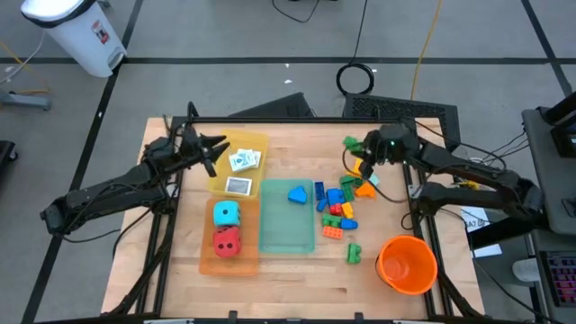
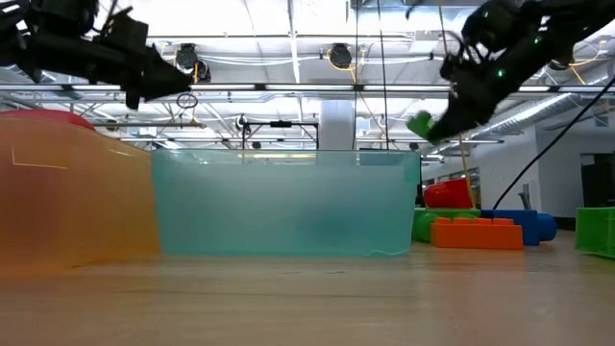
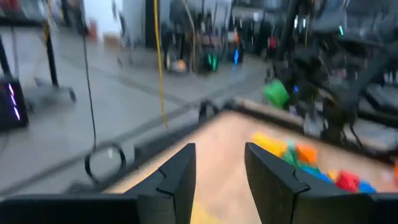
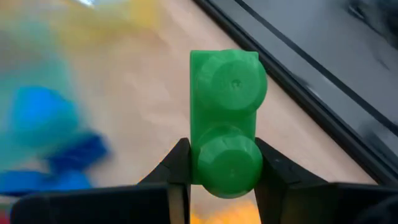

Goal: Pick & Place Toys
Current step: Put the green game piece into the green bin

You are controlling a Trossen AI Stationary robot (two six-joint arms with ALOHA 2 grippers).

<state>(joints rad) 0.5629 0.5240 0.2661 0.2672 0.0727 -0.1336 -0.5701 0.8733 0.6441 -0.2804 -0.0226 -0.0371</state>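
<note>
While your right gripper point(image 4: 224, 163) hangs in the air, it's pinching a green brick point(image 4: 226, 122), fingers pressed on both sides of its lower stud. Brick pile point(image 1: 340, 205) sits on the table just below it. Your left gripper point(image 3: 219, 168) hovers empty over the yellow tray point(image 1: 256, 144), fingers slightly parted.

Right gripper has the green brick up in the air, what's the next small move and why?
Probably carry it sideways toward the teal tray and hold height. The right gripper is shut on the green brick, lifted clear of the brick pile in the low view. The tray already holds a blue piece, so it looks like the drop spot, though that's a guess. Left gripper hangs over the yellow tray.
</note>
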